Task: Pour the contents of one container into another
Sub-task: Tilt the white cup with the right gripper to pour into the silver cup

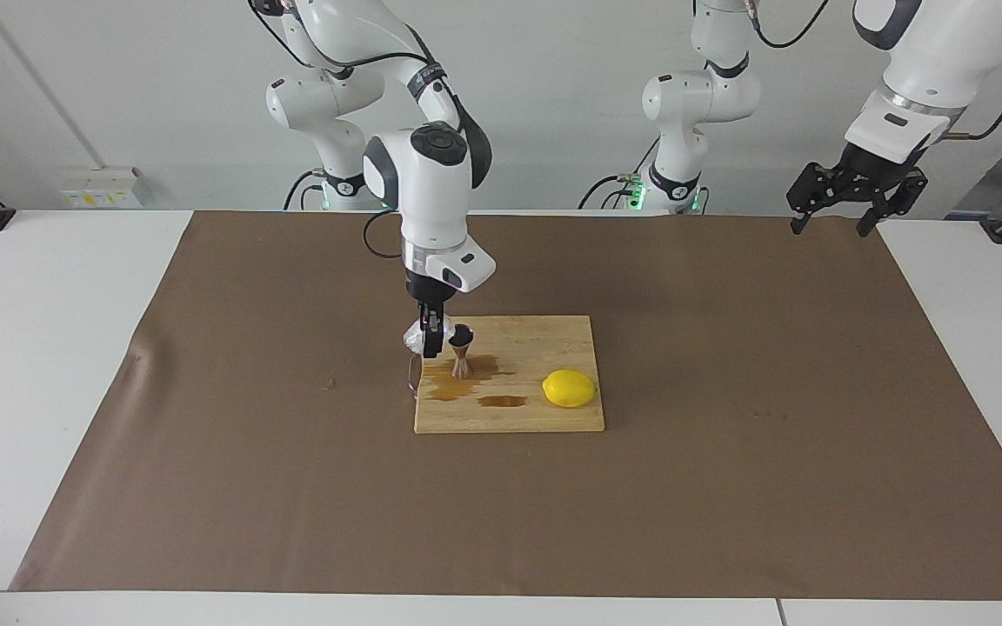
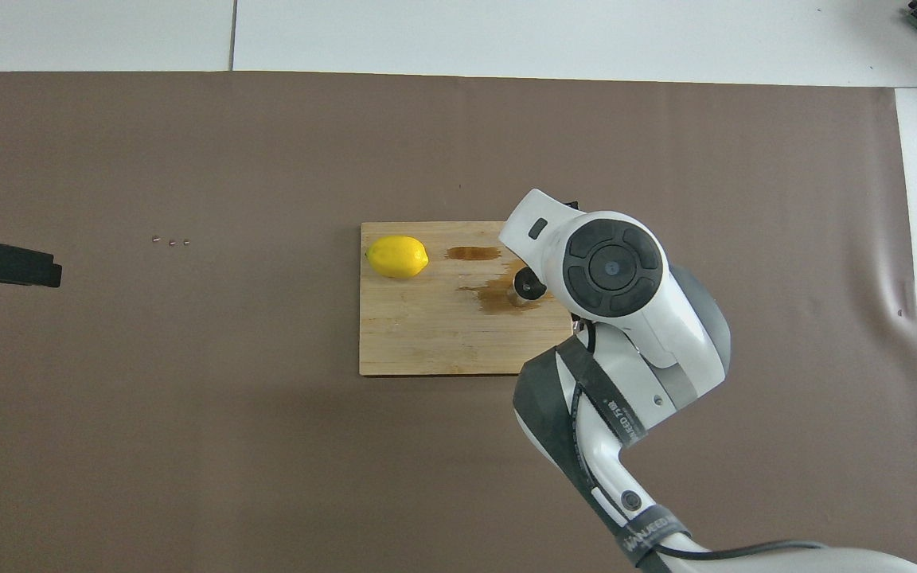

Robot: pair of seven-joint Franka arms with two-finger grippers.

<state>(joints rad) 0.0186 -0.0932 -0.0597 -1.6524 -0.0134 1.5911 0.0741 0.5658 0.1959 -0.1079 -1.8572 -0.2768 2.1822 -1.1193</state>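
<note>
Your right gripper (image 1: 431, 341) is clenched on the glass tumbler (image 1: 415, 335), holding it in the air over the cutting board (image 1: 544, 417) edge toward the right arm's end, just beside the steel jigger (image 1: 461, 348). In the facing view the tumbler sits at the jigger's nine o'clock. The jigger stands upright in a brown spill (image 1: 466, 382); the lemon (image 1: 569, 388) lies at its four o'clock. Your left gripper (image 1: 842, 209) waits, released, over the middle of the table's side edge.

Lemon (image 1: 569, 388) and jigger (image 1: 461, 341) on board (image 1: 553, 419); open brown mat (image 1: 727, 487) around.
</note>
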